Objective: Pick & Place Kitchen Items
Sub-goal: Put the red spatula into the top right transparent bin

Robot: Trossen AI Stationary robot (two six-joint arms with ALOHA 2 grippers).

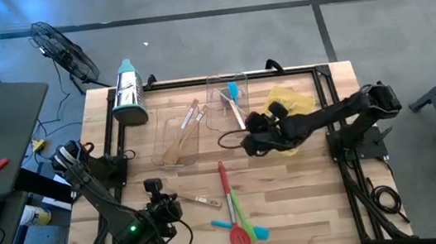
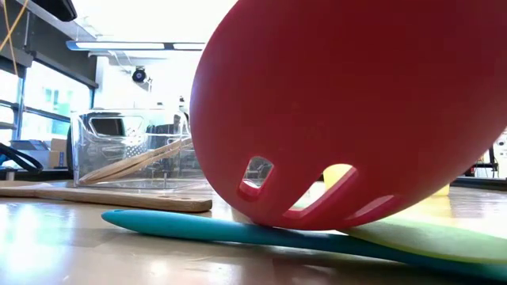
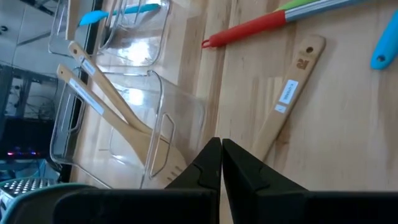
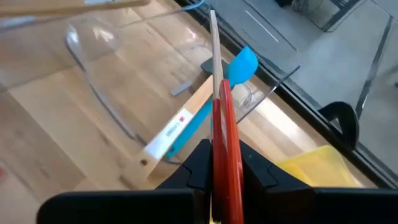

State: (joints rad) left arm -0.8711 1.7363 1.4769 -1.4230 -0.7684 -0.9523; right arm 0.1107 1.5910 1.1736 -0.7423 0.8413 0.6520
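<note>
Right end effector (image 4: 222, 163) pinches a red utensil (image 4: 225, 134) above the clear tray (image 1: 228, 104); left end effector (image 3: 221, 163), fingers pressed together, hovers over the table (image 1: 311, 202) beside a wooden spoon (image 3: 289, 99).

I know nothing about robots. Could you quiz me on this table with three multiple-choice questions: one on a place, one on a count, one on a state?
1. Where is the grater?
A. on the floor
B. lying at a table corner
C. in a claw
2. How many wooden utensils lie in the clear tray beside it?
A. one
B. two
C. five
3. The right claw is:
A. wide open
B. out of sight
C. shut on a red utensil

Answers: B, the high view shows it there; B, two handles show; C, its fingers pinch the red piece.
</note>
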